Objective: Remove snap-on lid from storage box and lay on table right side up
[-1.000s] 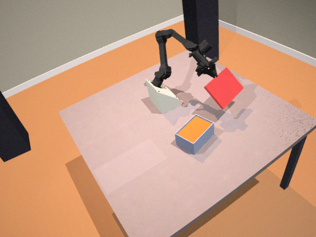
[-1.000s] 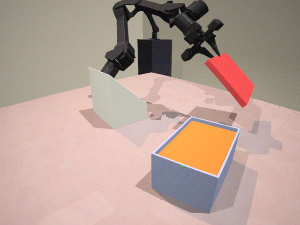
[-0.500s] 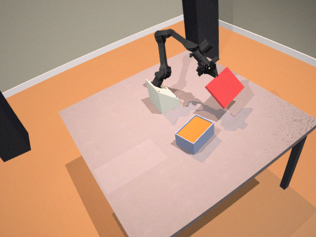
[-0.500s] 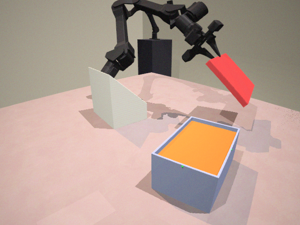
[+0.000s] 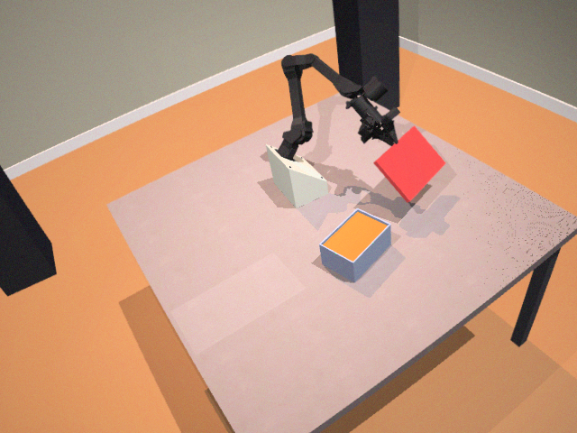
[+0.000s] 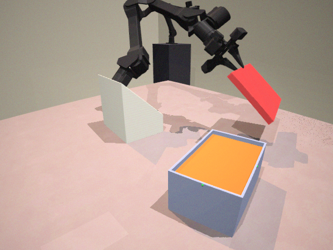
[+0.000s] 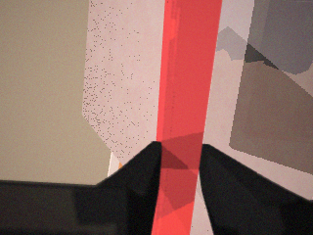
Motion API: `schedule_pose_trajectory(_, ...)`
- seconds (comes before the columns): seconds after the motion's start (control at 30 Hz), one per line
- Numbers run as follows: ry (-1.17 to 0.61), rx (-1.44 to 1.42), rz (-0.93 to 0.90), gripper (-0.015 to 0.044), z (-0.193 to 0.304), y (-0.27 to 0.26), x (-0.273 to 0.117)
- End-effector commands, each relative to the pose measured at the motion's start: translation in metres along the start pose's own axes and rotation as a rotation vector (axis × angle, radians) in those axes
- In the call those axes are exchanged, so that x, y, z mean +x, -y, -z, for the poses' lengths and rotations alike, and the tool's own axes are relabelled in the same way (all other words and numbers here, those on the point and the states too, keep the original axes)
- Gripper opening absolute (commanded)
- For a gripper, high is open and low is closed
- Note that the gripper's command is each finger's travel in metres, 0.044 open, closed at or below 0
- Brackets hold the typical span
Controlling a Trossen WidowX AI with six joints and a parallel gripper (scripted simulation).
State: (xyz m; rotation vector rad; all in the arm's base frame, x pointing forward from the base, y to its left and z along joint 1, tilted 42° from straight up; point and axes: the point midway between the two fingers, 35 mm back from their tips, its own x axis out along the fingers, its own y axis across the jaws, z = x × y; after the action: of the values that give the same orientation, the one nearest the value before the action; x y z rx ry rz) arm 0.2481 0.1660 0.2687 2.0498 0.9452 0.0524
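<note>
Red lid (image 5: 409, 163) (image 6: 256, 91) (image 7: 188, 88), off the box (image 5: 337, 262) (image 6: 201, 199) and tilted, hangs from the claw (image 5: 396, 142) (image 6: 240, 69) (image 7: 181, 144), gripped at its edge beyond and above the box; next, presumably, comes leveling and lowering it to the table (image 5: 261, 354) (image 6: 67, 174) (image 7: 122, 64).

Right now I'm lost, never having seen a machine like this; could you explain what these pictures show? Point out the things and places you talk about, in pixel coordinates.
The black machine is a single robot arm (image 5: 295, 95) (image 6: 134, 32), rising from a pale base (image 5: 311, 187) (image 6: 142, 121). One picture looks down from high up, one looks across the table (image 5: 261, 354) (image 6: 53, 166) from nearby, and one looks out from the arm's wrist, past its two dark fingers. On the table stands a blue box (image 5: 336, 262) (image 6: 201, 200), open, with orange inside. The fingers grip the red lid (image 5: 409, 162) (image 6: 259, 91) (image 7: 188, 73) by its edge, holding it tilted above the table.
</note>
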Motion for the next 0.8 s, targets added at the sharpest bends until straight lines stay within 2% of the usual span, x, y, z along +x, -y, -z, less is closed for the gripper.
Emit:
schedule_pose_trajectory(0.0, 0.008, 0.004, -0.009, 0.0000, -0.002, 0.002, 0.002)
schedule_pose_trajectory(0.77, 0.007, 0.005, -0.009, 0.0000, -0.002, 0.015, 0.014)
